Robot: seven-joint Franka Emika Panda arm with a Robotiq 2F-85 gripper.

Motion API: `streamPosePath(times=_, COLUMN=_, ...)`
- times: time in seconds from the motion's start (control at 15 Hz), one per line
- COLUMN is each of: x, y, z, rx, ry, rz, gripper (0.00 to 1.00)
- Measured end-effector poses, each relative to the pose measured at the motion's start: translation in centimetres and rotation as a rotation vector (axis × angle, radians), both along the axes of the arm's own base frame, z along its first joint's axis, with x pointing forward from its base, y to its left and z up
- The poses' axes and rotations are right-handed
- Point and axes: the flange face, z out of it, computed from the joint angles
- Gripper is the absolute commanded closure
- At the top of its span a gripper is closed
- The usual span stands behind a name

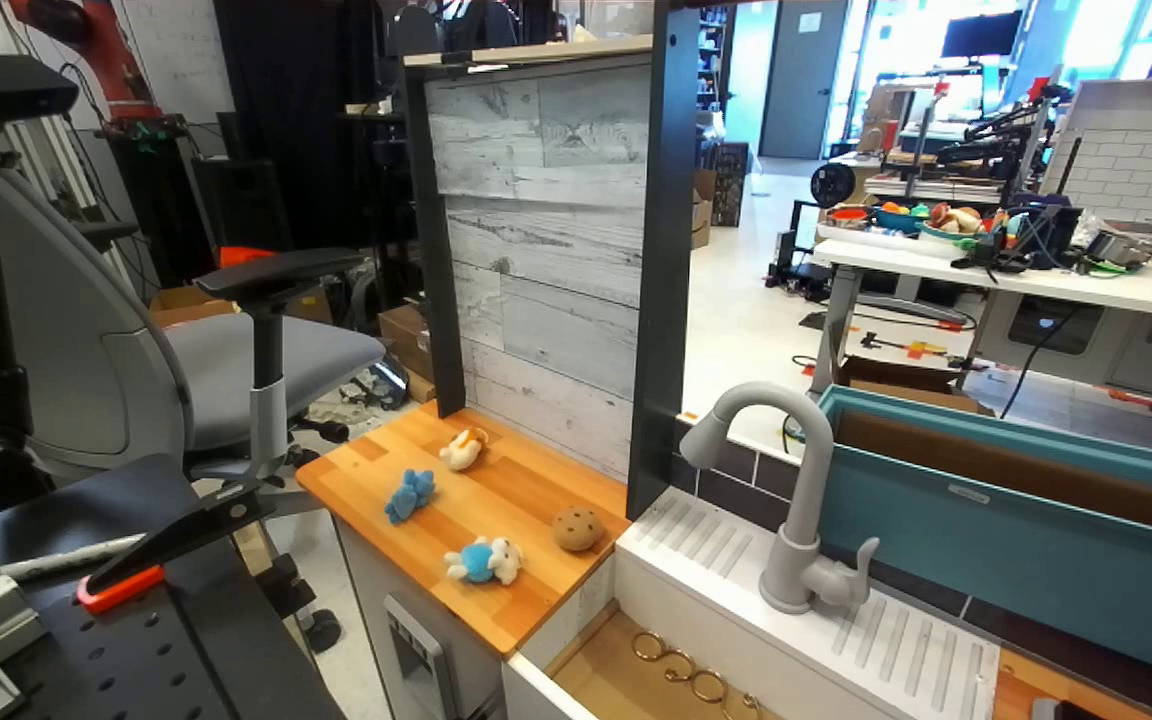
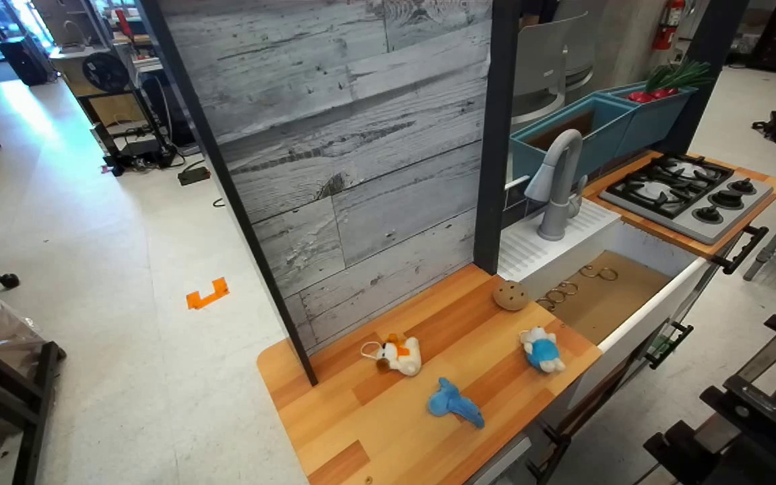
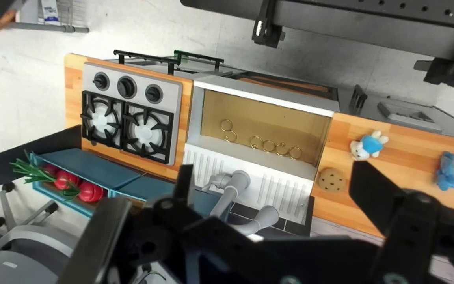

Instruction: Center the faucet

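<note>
The faucet (image 1: 808,490) is a light grey gooseneck tap. It stands upright on the white ribbed ledge behind the sink; it also shows in an exterior view (image 2: 556,202) and in the wrist view (image 3: 235,185). Its arched spout is turned sideways along the ledge, toward the wooden counter with the toys. Its small lever points the opposite way. My gripper (image 3: 272,169) is open and empty in the wrist view. Its fingers are wide apart, with the faucet seen beyond and between them. It does not touch the faucet. Part of the arch is hidden behind the gripper. The gripper shows in neither exterior view.
The sink basin (image 3: 250,110) holds several gold rings. The wooden counter (image 2: 415,458) carries small plush toys and a cookie (image 1: 577,528). A black upright post (image 1: 664,300) and wood-look panel (image 1: 546,240) stand near the spout. Teal planters (image 1: 996,530) stand behind; a stove (image 2: 704,195) lies beyond.
</note>
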Motion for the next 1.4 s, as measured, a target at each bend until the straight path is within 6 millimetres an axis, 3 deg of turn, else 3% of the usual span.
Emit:
streamPosePath(times=0.33, x=2.6, y=-1.1, z=-7.4, rx=0.12, ry=-0.05, rz=-0.022, gripper=0.0)
streamPosePath(times=0.8, x=6.9, y=-4.4, z=-17.4, rx=0.237, ry=-0.099, rz=-0.131, gripper=0.0)
streamPosePath(times=1.4, x=14.1, y=-5.8, z=-26.0, rx=0.332, ry=-0.245, rz=-0.279, gripper=0.0)
